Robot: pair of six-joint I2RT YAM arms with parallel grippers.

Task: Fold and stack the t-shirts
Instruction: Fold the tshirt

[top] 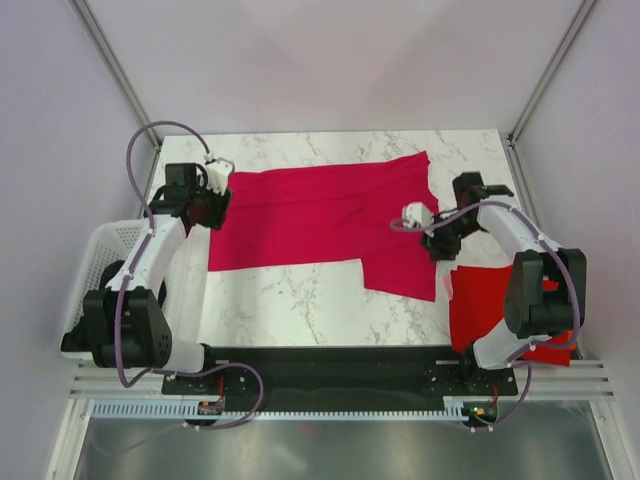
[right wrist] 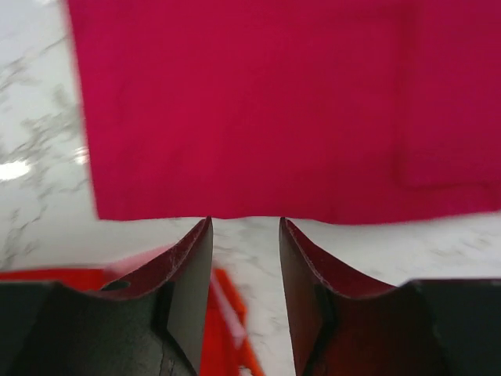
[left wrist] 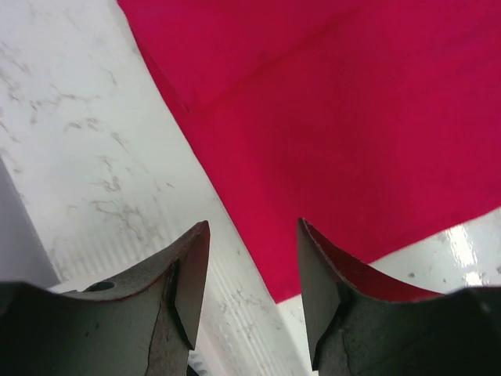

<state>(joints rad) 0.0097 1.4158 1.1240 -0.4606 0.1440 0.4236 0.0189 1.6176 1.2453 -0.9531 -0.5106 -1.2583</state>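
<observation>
A crimson-pink t-shirt (top: 320, 215) lies spread flat across the marble tabletop (top: 300, 310). My left gripper (top: 207, 210) is at its left edge, open and empty. In the left wrist view the gripper (left wrist: 254, 227) hangs over the shirt's edge (left wrist: 352, 117). My right gripper (top: 437, 242) is at the shirt's right sleeve edge, open and empty. In the right wrist view the gripper (right wrist: 245, 221) sits just short of the shirt's hem (right wrist: 258, 110). A bright red t-shirt (top: 490, 310) lies at the near right corner and also shows in the right wrist view (right wrist: 227, 329).
A white plastic basket (top: 95, 270) stands off the table's left side beside the left arm. The red shirt hangs over the table's near right edge, partly under the right arm. Metal frame posts (top: 120, 75) rise at the back corners.
</observation>
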